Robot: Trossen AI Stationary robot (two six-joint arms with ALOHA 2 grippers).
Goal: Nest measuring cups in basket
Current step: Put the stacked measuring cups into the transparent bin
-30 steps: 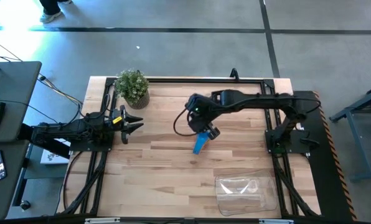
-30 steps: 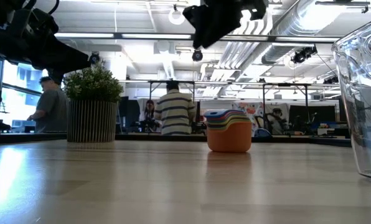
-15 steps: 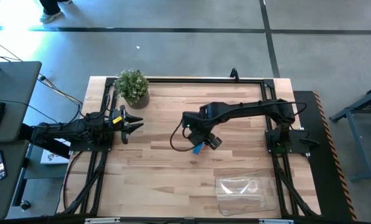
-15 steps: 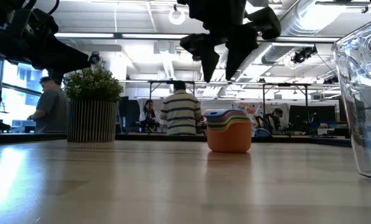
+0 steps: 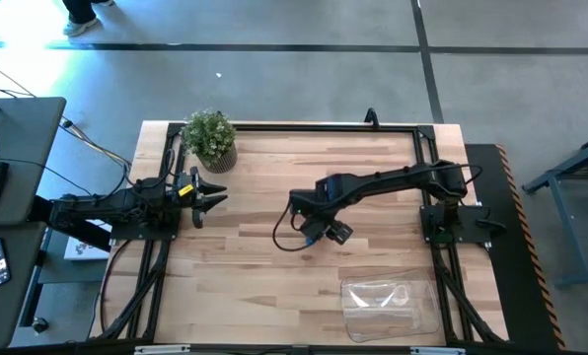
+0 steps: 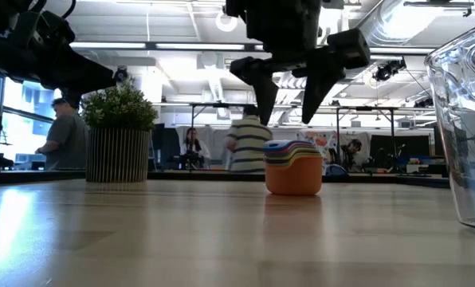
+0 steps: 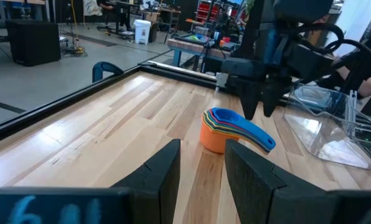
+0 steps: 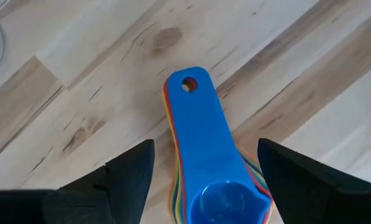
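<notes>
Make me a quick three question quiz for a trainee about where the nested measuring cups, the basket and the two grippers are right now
1. True or false: the stack of measuring cups sits inside the basket.
2. Which gripper hangs above the stack? A) left gripper B) right gripper
3. Fill in: the top cup in the stack is ____ in colour.

Key
1. False; it stands on the table, apart from the basket.
2. B, with fingers open; the left waits near the potted plant.
3. Blue.

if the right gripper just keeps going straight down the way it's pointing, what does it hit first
Most likely the stack of nested measuring cups. The right gripper hangs open directly above it, fingers pointing down on either side of the blue top cup's handle, with nothing in between.
</notes>
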